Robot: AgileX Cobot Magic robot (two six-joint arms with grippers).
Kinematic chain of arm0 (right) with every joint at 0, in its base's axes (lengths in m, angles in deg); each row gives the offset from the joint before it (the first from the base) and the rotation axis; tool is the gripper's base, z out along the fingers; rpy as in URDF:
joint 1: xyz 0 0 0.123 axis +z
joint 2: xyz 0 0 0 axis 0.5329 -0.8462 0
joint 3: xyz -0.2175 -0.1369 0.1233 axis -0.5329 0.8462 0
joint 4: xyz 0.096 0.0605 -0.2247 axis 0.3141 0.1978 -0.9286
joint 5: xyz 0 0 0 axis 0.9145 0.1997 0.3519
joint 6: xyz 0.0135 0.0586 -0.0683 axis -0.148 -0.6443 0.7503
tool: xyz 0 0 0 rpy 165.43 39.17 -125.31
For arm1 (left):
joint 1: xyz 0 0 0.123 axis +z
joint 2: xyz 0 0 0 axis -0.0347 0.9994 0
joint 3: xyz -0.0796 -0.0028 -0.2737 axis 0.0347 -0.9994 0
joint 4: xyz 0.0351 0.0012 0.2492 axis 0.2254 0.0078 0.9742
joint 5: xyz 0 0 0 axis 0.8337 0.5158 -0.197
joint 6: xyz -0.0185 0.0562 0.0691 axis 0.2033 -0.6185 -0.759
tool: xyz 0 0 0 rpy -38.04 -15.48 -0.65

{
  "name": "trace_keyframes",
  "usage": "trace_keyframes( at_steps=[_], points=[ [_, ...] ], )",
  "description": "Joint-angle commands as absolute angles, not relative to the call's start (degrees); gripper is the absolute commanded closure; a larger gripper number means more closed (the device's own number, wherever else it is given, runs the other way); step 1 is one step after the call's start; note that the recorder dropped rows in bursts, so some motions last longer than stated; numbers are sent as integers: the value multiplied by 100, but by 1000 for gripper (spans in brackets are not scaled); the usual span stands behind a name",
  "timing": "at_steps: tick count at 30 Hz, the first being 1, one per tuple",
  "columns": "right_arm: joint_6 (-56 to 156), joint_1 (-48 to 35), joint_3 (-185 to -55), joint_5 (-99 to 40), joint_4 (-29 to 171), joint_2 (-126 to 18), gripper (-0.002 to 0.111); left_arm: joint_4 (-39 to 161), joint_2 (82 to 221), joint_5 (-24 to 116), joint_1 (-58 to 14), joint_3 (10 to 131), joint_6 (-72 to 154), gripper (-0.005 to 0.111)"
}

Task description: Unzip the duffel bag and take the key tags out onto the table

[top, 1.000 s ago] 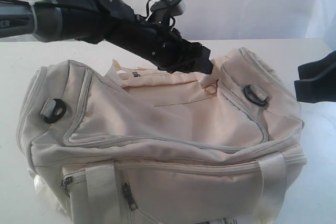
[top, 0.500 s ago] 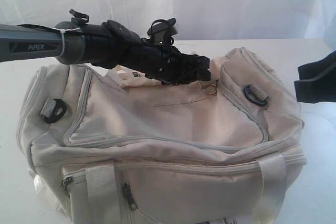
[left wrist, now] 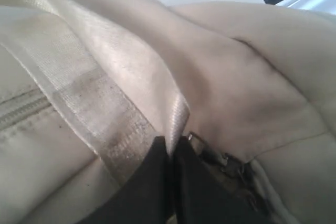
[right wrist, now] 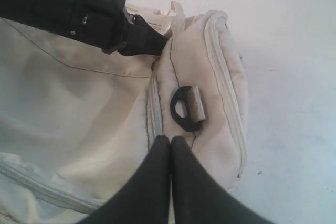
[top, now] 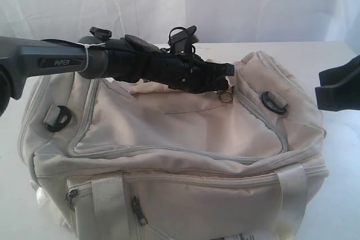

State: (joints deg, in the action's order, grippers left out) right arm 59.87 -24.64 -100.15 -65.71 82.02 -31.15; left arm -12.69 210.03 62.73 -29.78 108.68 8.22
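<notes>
The cream-white duffel bag lies zipped on the white table. My left gripper reaches across the bag's top to just right of its middle. It is shut, with tips against a webbing strap, whose edge runs down to them. A metal zipper pull lies beside one finger, and its ring hangs just below the gripper. My right gripper is shut on nothing, hovering over the bag's right end near a black strap ring. The key tags are hidden.
A second black strap ring sits on the bag's left end. Side-pocket zipper pulls hang on the front face. A white paper label pokes out at the bag's front bottom edge. A white curtain backs the table.
My left arm has come down and levelled out, and its tip has shifted slightly right along the bag's top. The ring, the bag and my right gripper have stayed put.
</notes>
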Motion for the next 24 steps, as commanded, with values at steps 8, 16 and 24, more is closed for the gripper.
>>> trace_keyframes(
  at_steps=[8,16,24],
  points=[
    [5946,-2486,-9992,-6557,8224,-3089,108,-732,19741,6727,-3008,10898,448,107],
    [5946,-2486,-9992,-6488,8224,-3089,108,-410,19069,6898,-3008,10898,448,107],
    [5933,-2486,-9992,-6211,8714,-3214,101,-367,18902,6842,-3008,10898,448,107]
  ],
)
